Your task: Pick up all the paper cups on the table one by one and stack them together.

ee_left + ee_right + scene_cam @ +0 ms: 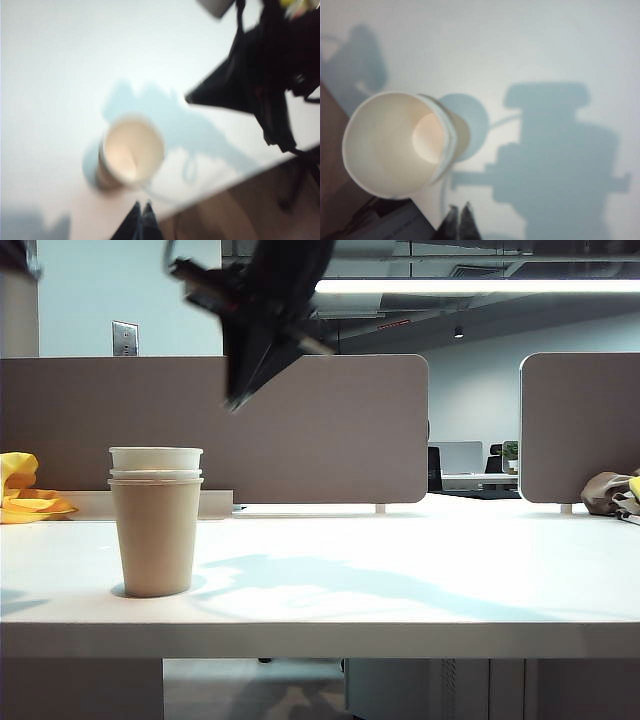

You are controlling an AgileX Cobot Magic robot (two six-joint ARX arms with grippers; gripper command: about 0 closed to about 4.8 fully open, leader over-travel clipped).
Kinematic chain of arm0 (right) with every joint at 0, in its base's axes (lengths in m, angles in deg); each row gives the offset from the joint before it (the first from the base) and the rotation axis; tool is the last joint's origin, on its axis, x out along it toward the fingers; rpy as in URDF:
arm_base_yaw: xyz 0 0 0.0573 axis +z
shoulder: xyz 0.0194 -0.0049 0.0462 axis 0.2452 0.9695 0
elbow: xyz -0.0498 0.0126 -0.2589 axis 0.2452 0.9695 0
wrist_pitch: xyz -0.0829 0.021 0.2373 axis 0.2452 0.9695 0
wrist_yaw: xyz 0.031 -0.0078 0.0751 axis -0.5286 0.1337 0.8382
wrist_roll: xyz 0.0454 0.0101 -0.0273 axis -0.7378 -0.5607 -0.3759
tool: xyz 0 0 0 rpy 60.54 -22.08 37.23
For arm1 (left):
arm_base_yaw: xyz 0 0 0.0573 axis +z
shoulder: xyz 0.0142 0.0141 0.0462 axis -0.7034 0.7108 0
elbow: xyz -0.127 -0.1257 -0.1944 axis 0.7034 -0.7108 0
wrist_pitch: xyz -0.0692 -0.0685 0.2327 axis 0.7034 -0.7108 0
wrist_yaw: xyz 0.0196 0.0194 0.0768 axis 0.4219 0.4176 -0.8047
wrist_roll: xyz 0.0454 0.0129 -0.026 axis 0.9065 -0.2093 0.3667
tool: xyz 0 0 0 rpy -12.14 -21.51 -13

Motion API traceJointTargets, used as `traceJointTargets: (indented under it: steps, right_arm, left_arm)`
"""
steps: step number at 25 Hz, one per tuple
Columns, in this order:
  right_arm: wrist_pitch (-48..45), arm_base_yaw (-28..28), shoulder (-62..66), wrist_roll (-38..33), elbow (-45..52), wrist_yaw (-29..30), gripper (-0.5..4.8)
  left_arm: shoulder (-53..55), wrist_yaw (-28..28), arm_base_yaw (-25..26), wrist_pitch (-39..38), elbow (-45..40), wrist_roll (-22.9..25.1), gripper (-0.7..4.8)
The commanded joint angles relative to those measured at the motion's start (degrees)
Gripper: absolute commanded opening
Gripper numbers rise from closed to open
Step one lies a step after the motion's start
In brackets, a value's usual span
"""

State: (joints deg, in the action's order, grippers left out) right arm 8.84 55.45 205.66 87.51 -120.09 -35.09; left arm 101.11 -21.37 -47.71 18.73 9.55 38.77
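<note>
Now paper cups (402, 145) sit stacked beneath closed right gripper (460, 210).

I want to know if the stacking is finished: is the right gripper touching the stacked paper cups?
Apart. In the right wrist view the shut right gripper points past the stacked paper cups, with bare table between them.

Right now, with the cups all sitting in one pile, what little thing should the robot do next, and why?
Probably just pull both arms back and stop. The two white cups are nested in the brown cup, standing upright on the table, with no loose cup in sight. The right gripper is shut on nothing above the stack, and the left gripper looks shut and empty too.
</note>
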Motion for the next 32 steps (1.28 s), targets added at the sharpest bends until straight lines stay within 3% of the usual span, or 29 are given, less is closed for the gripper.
traceJointTargets:
  steps: [1, 6, 9, 18, 23, 32]
  right_arm:
    - [-4.0, -2.4, -5.8, -1.5, -0.4, -0.6, -0.08]
    - [-8.7, -4.2, -13.1, -2.1, -0.4, -0.7, -0.08]
    - [-10.6, -4.8, -16.9, -2.2, -0.4, 2.7, -0.08]
    - [-13.7, -5.0, -23.8, -2.1, -0.4, 3.8, -0.08]
    - [-18.1, -5.0, -27.0, -1.8, -0.4, 1.8, -0.08]
    - [-22.5, -5.1, -33.9, 3.4, -0.4, -1.4, -0.08]
  left_arm:
    - [-4.6, -4.8, 0.1, 13.0, 0.3, -2.9, -0.06]
    - [-9.0, -11.0, 0.1, 20.7, 0.3, -5.6, -0.06]
    - [-10.1, -14.8, 0.1, 21.0, 0.2, -5.5, -0.06]
    - [-16.9, -15.1, 0.1, 26.5, 0.2, -4.7, -0.06]
    - [-19.7, -15.3, 0.1, 24.0, 0.2, -1.0, -0.06]
    - [-22.8, -16.4, 0.1, 21.2, -0.3, -0.6, -0.06]
